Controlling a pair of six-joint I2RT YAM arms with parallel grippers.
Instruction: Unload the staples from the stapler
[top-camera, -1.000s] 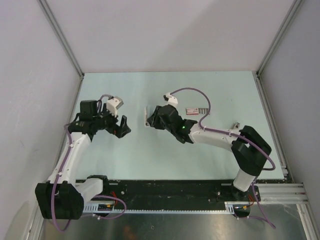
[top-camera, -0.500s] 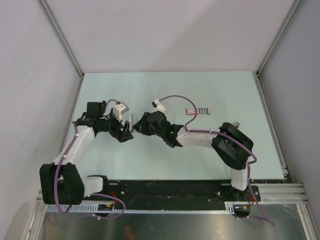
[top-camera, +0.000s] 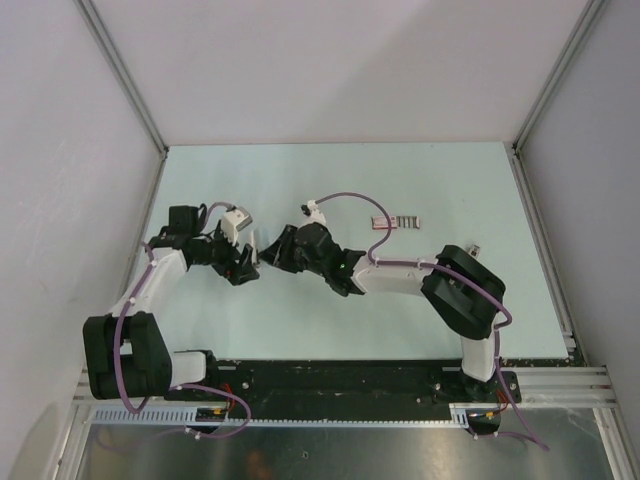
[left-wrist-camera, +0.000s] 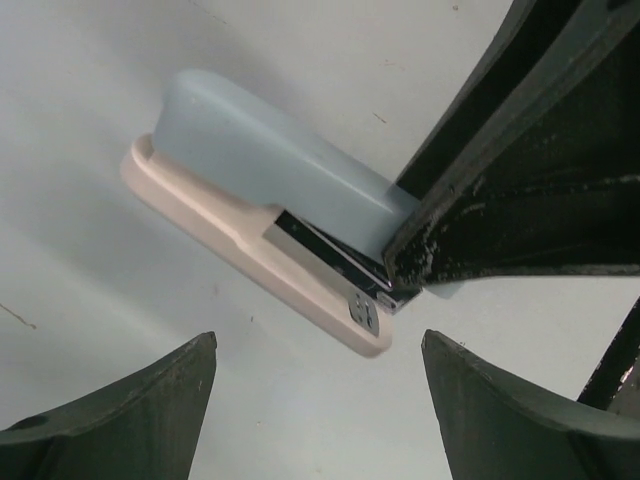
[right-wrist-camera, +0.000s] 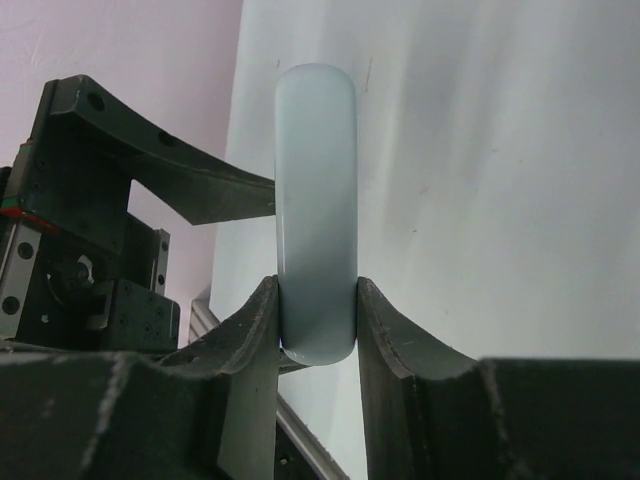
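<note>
**A:** So, where does the stapler (left-wrist-camera: 270, 170) lie?

**B:** Between the two arms. My right gripper (right-wrist-camera: 318, 300) is clamped on one end of its blue cover (right-wrist-camera: 315, 180), and its long axis points away from that gripper, toward the back of the table.

**A:** And the left gripper (left-wrist-camera: 320, 395)?

**B:** Spread wide and empty, just short of it. The stapler runs slantwise across the gap.

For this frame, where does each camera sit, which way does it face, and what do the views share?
Top external: above and behind the bases, looking down at the table; left arm and right arm meet at the stapler.
Left wrist: on the left arm, facing the table past the open left gripper, stapler ahead.
Right wrist: on the right arm, looking along the right gripper, shut on the stapler.
Shared: all three show the stapler.
</note>
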